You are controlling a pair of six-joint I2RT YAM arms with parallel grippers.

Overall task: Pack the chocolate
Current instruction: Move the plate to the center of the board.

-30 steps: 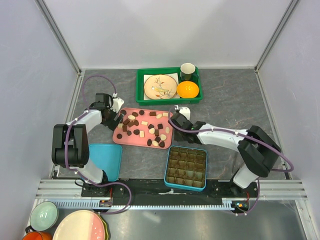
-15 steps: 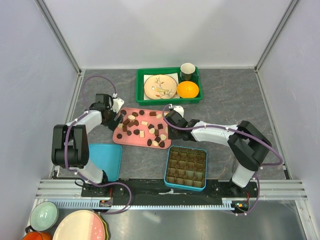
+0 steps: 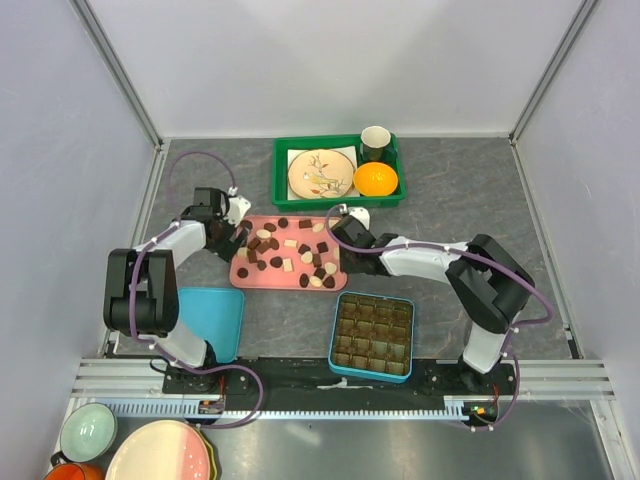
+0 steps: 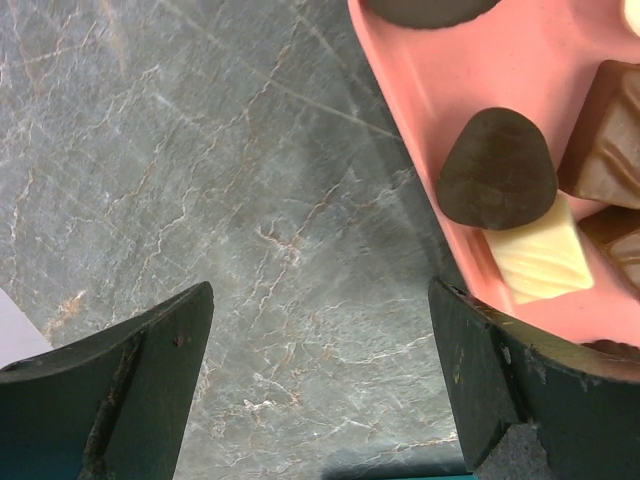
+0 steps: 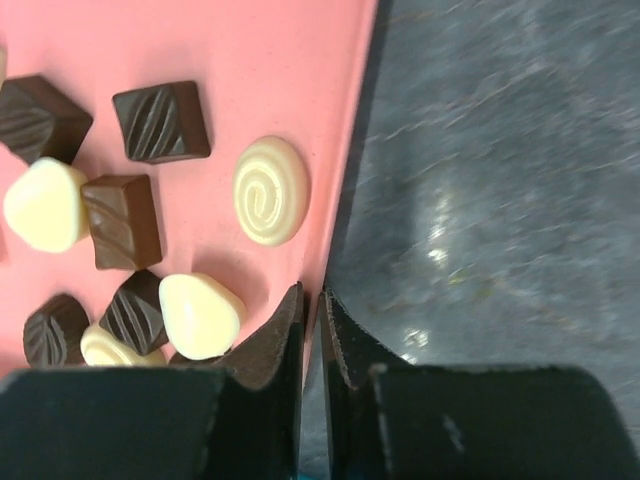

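Several pieces of chocolate point(image 3: 285, 250), dark, light brown and cream, lie on a pink tray point(image 3: 272, 281). My right gripper point(image 3: 340, 240) is at the tray's right edge. In the right wrist view its jaws point(image 5: 312, 300) are pinched on the pink tray's rim point(image 5: 355, 120), one finger inside beside a cream chocolate point(image 5: 200, 312). My left gripper point(image 3: 236, 232) stands at the tray's left edge, open wide point(image 4: 320, 300) over bare stone. Its right finger point(image 4: 500, 380) is against the tray's rim point(image 4: 420, 130), near a dark chocolate point(image 4: 497, 168).
A teal box point(image 3: 372, 335) with empty compartments sits in front of the tray. Its blue lid point(image 3: 210, 320) lies at the near left. A green tray point(image 3: 280, 175) at the back holds a plate point(image 3: 320, 173), a cup point(image 3: 375, 142) and an orange point(image 3: 375, 179) bowl.
My right gripper moved left to the pink tray's right edge and closed on its rim. The tray shifted slightly. The left gripper stayed open in place.
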